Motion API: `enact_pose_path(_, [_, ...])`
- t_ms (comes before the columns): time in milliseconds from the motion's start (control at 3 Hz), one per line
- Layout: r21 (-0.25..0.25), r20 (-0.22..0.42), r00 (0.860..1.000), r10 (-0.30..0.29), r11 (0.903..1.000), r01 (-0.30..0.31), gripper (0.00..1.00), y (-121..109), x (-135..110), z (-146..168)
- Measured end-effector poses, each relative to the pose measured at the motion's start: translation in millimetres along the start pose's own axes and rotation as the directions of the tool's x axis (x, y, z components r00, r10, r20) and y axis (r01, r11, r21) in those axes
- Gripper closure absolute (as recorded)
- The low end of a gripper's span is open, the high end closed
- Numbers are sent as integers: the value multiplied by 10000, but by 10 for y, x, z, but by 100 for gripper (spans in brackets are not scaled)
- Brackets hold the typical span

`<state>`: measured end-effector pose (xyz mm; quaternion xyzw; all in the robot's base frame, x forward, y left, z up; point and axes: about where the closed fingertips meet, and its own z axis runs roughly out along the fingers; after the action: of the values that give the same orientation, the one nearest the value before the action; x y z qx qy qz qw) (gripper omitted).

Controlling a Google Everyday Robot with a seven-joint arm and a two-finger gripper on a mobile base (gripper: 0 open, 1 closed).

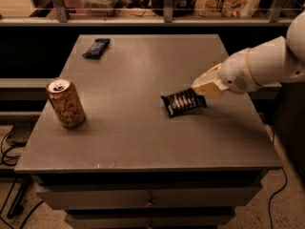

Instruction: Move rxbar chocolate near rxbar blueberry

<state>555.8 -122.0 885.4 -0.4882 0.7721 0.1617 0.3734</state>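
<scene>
The rxbar chocolate (183, 102), a black wrapper with white stripes, hangs by its right end from my gripper (204, 88) over the right middle of the grey table (143, 147). The gripper is shut on that end, and the bar is tilted and slightly off the surface. The rxbar blueberry (96, 47), a dark navy wrapper, lies flat at the table's far left, well away from the gripper. My white arm (262, 66) reaches in from the right.
A gold drink can (66, 103) stands upright near the table's left edge. A shelf with bags and containers (228, 1) runs behind a rail beyond the table's far edge. Cables lie on the floor (9, 151) at left.
</scene>
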Motion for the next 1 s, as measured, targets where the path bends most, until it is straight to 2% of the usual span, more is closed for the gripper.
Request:
enact_pose_path(333, [-89, 1121, 9937, 5, 10000, 5, 100, -323, -406, 182])
enact_pose_path(667, [18, 2022, 9792, 146, 9999, -153, 100, -570, -694, 316])
enact_pose_path(1000, [135, 3314, 9428, 357, 9990, -426, 100, -816, -1104, 505])
